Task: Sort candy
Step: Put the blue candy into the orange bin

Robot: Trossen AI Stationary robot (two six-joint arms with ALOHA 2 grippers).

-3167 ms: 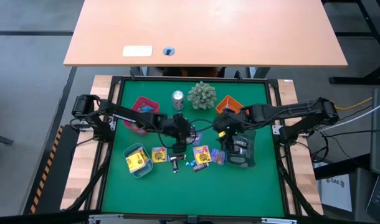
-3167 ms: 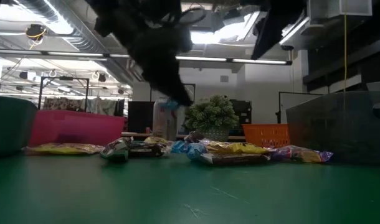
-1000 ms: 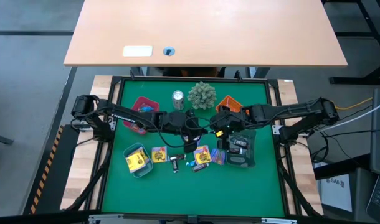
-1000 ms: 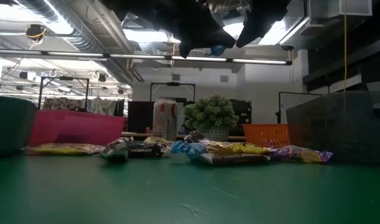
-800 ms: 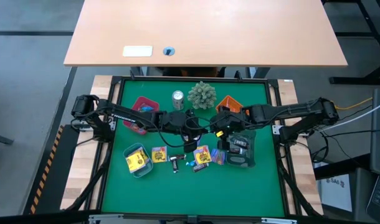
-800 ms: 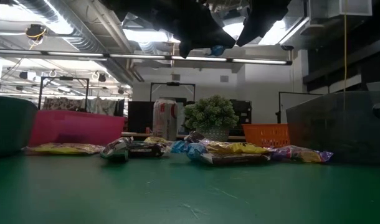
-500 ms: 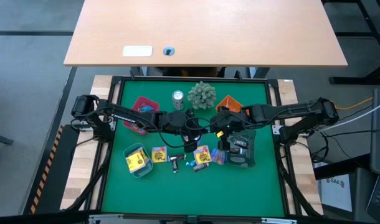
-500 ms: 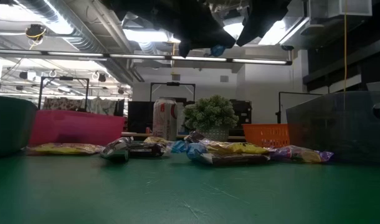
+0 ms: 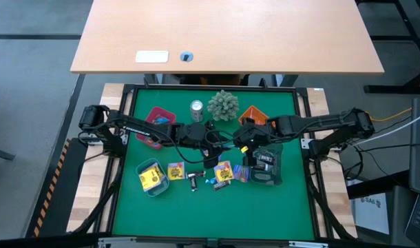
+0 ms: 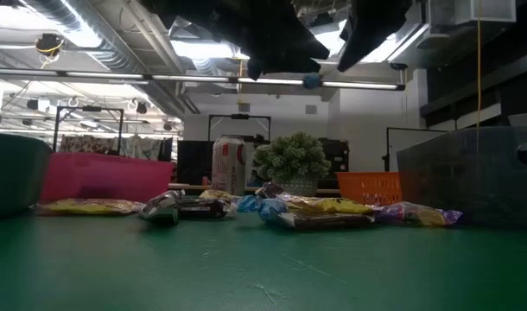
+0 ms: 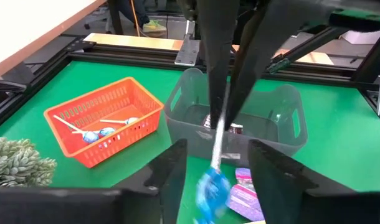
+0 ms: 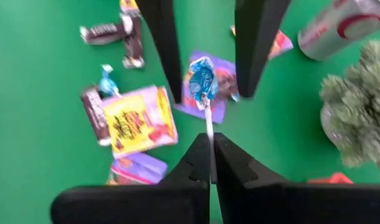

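A lollipop with a blue-wrapped head (image 12: pixel 202 78) and a white stick hangs high over the table's middle. My right gripper (image 12: pixel 210 144) is shut on the stick. My left gripper (image 11: pixel 218 171) is open, one finger on each side of the blue head (image 11: pixel 212 186), with gaps between. In the low view the head (image 10: pixel 311 81) hangs just under the dark arms. On the green mat below lie yellow packets (image 9: pixel 175 170) (image 9: pixel 223 170), dark brown mini bars (image 9: pixel 194 180) and tiny blue pieces (image 9: pixel 208 182). My right gripper pinches the lollipop's white stick (image 12: pixel 209 130) near its free end, between its two fingertips. The fingers slant down from the table's right side, and the stick runs on in line with them. The lollipop is lifted clear of the mat, head lowest.
A teal tray (image 9: pixel 142 169) with a yellow packet is at the near left and a pink tray (image 9: pixel 157 117) at the far left. An orange basket (image 9: pixel 253 114) holds lollipops; a grey bin (image 9: pixel 273 165) is at the right. A silver can (image 9: pixel 197 109) and a green plant ball (image 9: pixel 223 105) stand at the far edge.
In the low view the blue lollipop head lay tight against my left gripper's dark fingers. Now it shows much higher and nearer the right arm, clear of those fingers. My left arm has risen and shifted sideways; my right arm has stayed nearly in place above the mat.
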